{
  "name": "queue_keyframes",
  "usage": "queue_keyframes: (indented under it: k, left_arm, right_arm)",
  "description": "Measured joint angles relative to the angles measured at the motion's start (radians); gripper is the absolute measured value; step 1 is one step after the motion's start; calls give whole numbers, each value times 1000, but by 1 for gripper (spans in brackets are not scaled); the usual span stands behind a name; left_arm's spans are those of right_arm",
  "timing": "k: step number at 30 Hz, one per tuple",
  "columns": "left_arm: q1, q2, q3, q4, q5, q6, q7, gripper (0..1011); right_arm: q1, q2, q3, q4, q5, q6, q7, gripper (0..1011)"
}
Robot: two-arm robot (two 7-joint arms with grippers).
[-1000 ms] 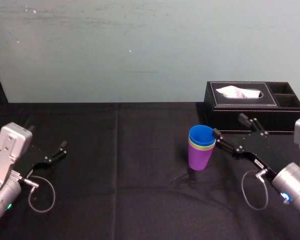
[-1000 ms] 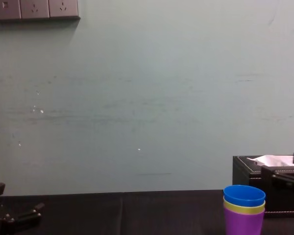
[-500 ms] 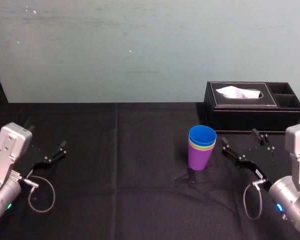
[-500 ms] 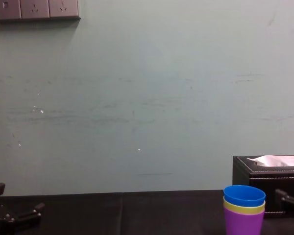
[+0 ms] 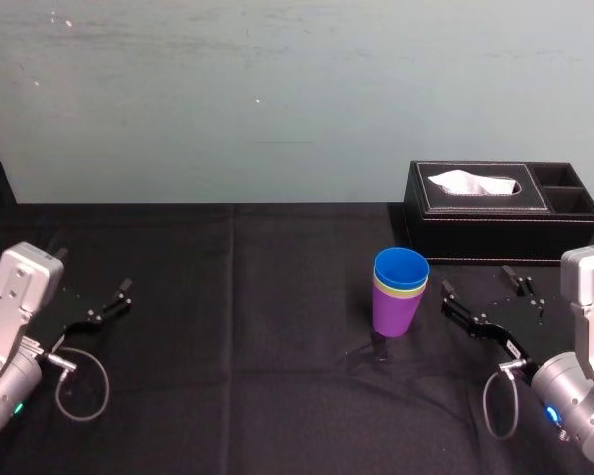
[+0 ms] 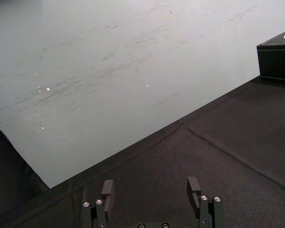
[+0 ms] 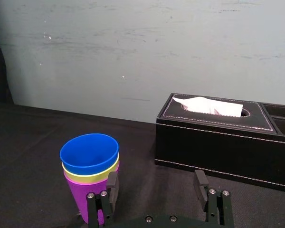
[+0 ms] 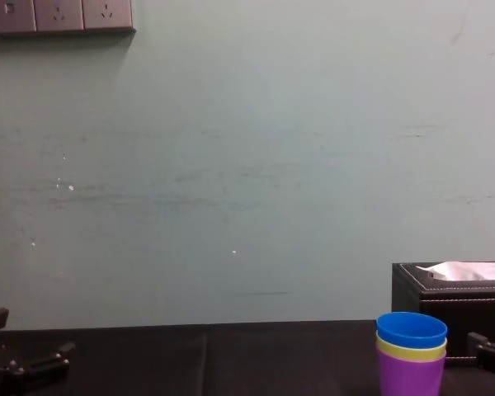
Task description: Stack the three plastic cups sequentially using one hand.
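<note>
The three plastic cups stand nested upright in one stack on the black tablecloth: the blue cup (image 5: 401, 267) on top, the yellow-green cup (image 5: 401, 291) showing as a rim below it, the purple cup (image 5: 395, 316) at the bottom. The right wrist view shows the same stack, blue cup (image 7: 89, 151) over purple cup (image 7: 80, 198). My right gripper (image 5: 485, 294) is open just right of the stack, touching nothing and holding nothing. Far to the left, my left gripper (image 5: 91, 284) rests open, its fingers (image 6: 108, 188) spread over bare cloth.
A black leather tissue box (image 5: 500, 210) with a white tissue sticking out stands behind and to the right of the stack, close to my right gripper. The table's back edge meets a pale wall with sockets (image 8: 59, 15) high up.
My right gripper has drawn back from the cup stack, toward the right and nearer to me, staying open. The stack and the left arm have not moved.
</note>
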Motion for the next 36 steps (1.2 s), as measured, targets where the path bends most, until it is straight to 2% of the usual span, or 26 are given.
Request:
queue_keyframes:
  k: [36]
  left_arm:
    - [0, 0, 0, 0, 0, 0, 0, 1000]
  right_arm:
    - [2, 1, -5, 3, -2, -3, -2, 1000]
